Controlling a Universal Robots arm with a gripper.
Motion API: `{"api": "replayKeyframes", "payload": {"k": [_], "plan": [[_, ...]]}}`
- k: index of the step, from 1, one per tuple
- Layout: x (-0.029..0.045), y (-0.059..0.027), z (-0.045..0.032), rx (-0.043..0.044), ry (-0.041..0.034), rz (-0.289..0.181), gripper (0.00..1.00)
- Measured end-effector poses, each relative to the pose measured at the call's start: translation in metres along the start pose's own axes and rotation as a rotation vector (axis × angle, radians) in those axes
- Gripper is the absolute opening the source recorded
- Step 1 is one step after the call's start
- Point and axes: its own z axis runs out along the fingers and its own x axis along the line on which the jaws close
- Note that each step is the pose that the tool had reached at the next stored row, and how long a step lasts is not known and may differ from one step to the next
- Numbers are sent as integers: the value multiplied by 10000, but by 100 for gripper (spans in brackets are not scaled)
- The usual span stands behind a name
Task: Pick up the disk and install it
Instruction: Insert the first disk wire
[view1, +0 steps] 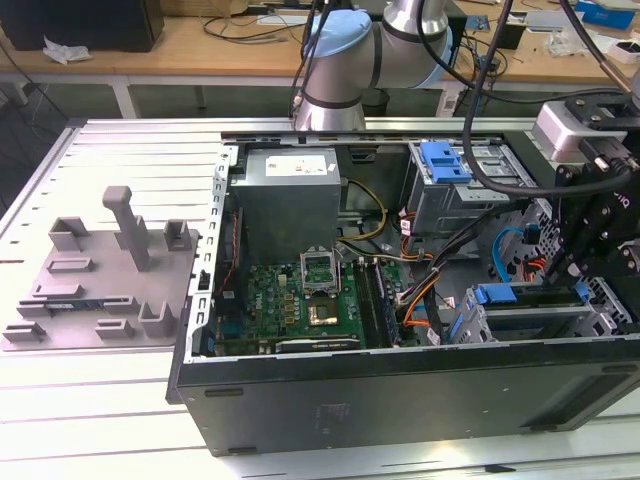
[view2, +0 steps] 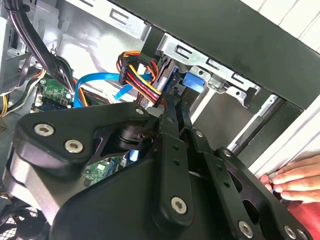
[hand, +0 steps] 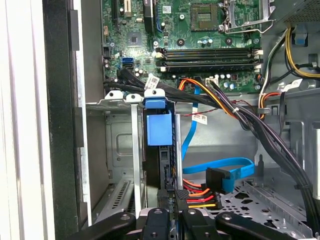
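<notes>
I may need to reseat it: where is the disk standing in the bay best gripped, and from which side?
Grip the disk across its narrow, blue-framed edge, coming in from the open side of the case. It stands on edge in the bay with metal walls close beside its flat faces, so probably only that edge is free. The pincer is lined up with it.

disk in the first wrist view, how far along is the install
Done: the disk is off the grey fixture plate and stands edge-on in a slot of the drive cage. In hand: the gripper sits at the disk's outer end, in line with the slot. Left: full seating cannot be judged, and the blue cable seems to lie loose beside the cage.
</notes>
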Motion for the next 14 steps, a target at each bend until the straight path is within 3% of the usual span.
{"api": "replayKeyframes", "payload": {"k": [14], "plan": [[0, 0, 28, 1, -1, 0, 16]]}}
